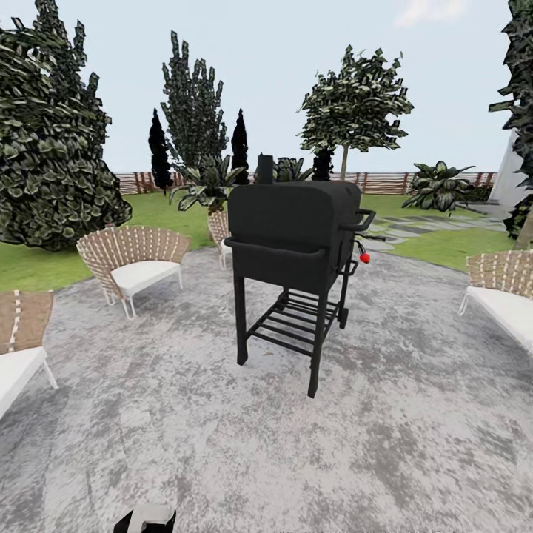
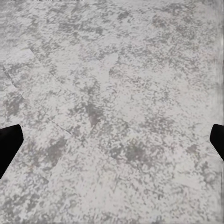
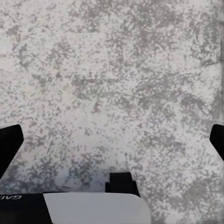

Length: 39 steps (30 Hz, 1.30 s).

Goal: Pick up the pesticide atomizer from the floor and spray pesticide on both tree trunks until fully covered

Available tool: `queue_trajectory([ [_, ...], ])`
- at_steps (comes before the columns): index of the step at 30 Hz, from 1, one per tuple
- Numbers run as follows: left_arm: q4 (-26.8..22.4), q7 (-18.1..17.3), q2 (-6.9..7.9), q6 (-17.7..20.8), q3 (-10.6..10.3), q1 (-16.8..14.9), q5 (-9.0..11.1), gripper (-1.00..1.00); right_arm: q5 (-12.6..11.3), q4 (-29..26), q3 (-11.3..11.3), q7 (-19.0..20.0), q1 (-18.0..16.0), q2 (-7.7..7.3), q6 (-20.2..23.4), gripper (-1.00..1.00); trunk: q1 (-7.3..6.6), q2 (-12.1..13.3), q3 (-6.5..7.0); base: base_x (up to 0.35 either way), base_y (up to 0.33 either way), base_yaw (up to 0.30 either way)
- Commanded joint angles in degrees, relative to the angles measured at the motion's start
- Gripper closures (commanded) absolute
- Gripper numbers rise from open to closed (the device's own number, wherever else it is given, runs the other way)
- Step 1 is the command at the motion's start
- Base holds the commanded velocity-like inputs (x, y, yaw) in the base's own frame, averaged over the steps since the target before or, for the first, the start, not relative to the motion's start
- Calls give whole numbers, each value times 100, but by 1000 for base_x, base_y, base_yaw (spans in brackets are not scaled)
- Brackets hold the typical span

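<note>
The pesticide atomizer is out of view. Far off on the lawn [image 1: 155, 211] stands a tree [image 1: 355, 100] with a leafy crown on a thin bare grey trunk [image 1: 344, 161]. I cannot tell if it is one of the two trees. In the left wrist view my left gripper [image 2: 112, 144] hangs open over the mottled grey paving [image 2: 112, 84], its dark fingertips [image 2: 9, 145] far apart. My right gripper [image 3: 112, 142] is likewise open over the paving [image 3: 116, 70], holding nothing.
A black grill [image 1: 296, 252] on legs, with a red knob [image 1: 364, 257] on its side, stands mid-patio straight ahead. Wicker chairs [image 1: 137, 263] sit left, and another chair [image 1: 503, 292] sits right. A wooden fence [image 1: 385, 181], dark cypresses [image 1: 159, 152] and a big bush [image 1: 52, 155] ring the lawn.
</note>
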Motion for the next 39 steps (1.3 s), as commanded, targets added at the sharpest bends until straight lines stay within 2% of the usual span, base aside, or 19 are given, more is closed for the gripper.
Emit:
queue_trajectory([
  [1,0,0,0,0,0,0,0,-100,0,0,0,0,0,0,0,-100,23,-42,-19,0,0,-267],
  [16,0,0,0,0,0,0,0,-100,0,0,0,-1,0,1,-1,-100,352,-643,-285,0,0,-245],
  [29,0,0,0,0,0,0,0,-100,52,9,26,-1,0,-8,-1,-100,638,-1165,-518,0,0,-17],
  [39,0,0,0,0,0,0,0,-100,4,1,2,-9,0,0,0,-100,857,-1566,-697,0,0,-2],
])
